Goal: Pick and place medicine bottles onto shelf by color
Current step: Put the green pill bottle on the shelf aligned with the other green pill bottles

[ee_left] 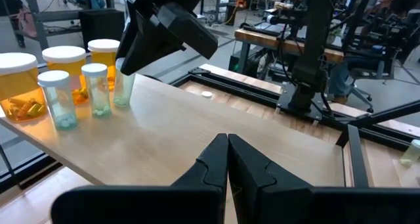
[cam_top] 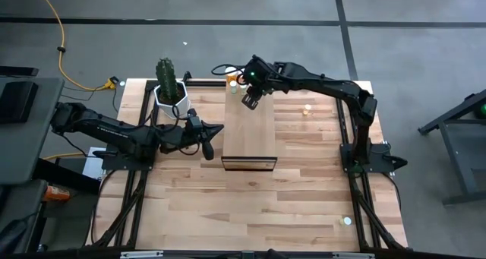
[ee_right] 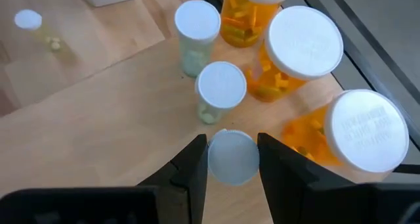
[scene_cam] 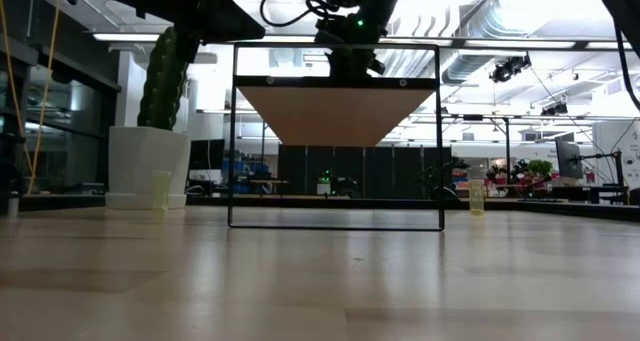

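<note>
Nearest in the right wrist view, the right pincer (ee_right: 232,159) is clamped on a small pale green, white-capped medicine bottle (ee_right: 232,157) at lower centre, over the long light-wood shelf (ee_right: 131,112). It should go straight down, upright, beside the two pale green bottles (ee_right: 220,91) just beyond, clear of the three orange white-capped bottles (ee_right: 298,50) at upper right. In the high view's left-centre, the left pincer (cam_top: 206,140) waits closed over the wooden bench (cam_top: 304,191).

Overhead, table-level and two close wrist views (all sharing the shelf (cam_top: 249,130)).
</note>
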Controlling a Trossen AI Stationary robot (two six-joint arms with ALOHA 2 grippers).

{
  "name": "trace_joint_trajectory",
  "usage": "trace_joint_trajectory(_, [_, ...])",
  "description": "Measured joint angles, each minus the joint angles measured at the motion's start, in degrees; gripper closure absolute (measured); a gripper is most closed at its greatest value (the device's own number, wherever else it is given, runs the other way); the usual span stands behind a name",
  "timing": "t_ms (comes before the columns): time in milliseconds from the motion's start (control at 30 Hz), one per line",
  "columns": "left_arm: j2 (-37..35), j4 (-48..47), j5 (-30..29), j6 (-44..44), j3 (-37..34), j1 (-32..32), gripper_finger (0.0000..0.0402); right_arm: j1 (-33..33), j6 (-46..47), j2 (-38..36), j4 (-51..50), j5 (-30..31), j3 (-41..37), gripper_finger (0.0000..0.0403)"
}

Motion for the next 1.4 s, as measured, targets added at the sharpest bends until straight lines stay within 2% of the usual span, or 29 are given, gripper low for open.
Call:
trace_joint_trajectory(500, [0.0, 0.0, 0.0, -0.1, 0.0, 0.0, 0.0401, -0.2, 1.3, 0.0, -0.1, 1.1, 0.0, 0.0294])
trace_joint_trajectory(1000, [0.0, 0.0, 0.0, 0.0, 0.0, 0.0, 0.0401, -0.2, 1.3, 0.0, -0.2, 1.1, 0.0, 0.0246])
trace_joint_trajectory(1400, [0.0, 0.0, 0.0, 0.0, 0.0, 0.0, 0.0401, -0.2, 0.0, 0.0, 0.3, 3.6, 0.0, 0.024])
